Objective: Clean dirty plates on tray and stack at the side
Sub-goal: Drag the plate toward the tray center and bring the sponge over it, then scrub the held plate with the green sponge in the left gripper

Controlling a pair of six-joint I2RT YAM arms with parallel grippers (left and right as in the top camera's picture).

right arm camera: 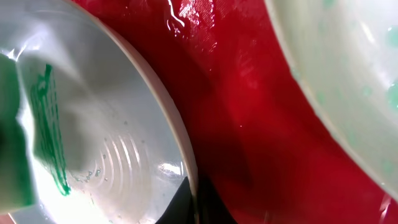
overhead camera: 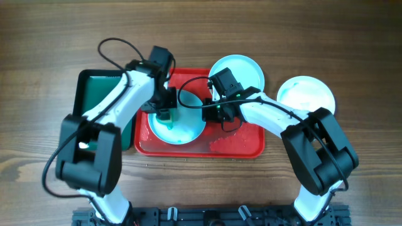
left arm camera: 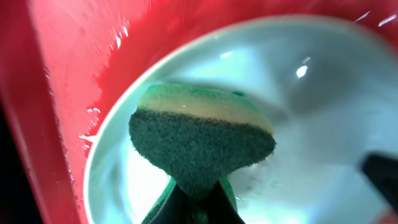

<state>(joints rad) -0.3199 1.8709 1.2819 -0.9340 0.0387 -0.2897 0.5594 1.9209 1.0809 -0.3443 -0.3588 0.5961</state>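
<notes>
Plate (overhead camera: 188, 130) face up on tray (overhead camera: 248, 145), round; sponge (left arm camera: 202, 146) pressed onto it.

Three plates are lying out: one plate (overhead camera: 188, 129) inside the red tray (overhead camera: 245, 147), a second plate (overhead camera: 242, 68) overlapping the tray's far right corner, a third plate (overhead camera: 306, 95) off to the tray's right. One green tray (overhead camera: 94, 88) is sitting at its left. One sponge (left arm camera: 202, 146) is held in the left gripper over the tray
</notes>
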